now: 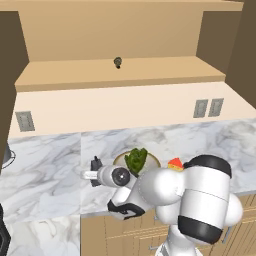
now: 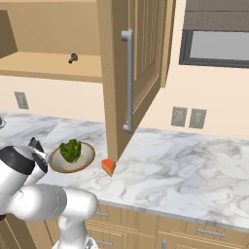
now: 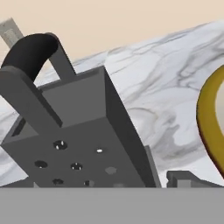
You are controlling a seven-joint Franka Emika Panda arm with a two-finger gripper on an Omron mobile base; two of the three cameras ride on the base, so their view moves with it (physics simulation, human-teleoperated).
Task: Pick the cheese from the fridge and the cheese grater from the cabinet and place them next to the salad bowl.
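Observation:
The dark grey cheese grater [image 3: 83, 131] stands on the marble counter just left of the salad bowl [image 1: 120, 159], its loop handle [image 3: 30, 50] on top. My gripper [image 1: 94, 174] is open around it, and one fingertip [image 3: 183, 178] sits a little off its side. The tan bowl [image 2: 56, 164] holds a green lettuce head [image 2: 71, 150], and its rim [image 3: 208, 118] curves past the grater. The small cheese [image 1: 175, 163], a yellow-orange wedge with a red side, lies on the counter right of the bowl [image 2: 108, 166]. Above, the tan cabinet shelf [image 1: 120, 75] is open.
A small dark round object [image 1: 118, 62] sits on the cabinet shelf. The cabinet door [image 2: 143, 58] hangs open over the counter with its grey handle [image 2: 128, 82] toward me. Wall outlets [image 1: 208, 107] are on the backsplash. Marble counter [image 2: 194, 165] stretches to the right, with drawers below.

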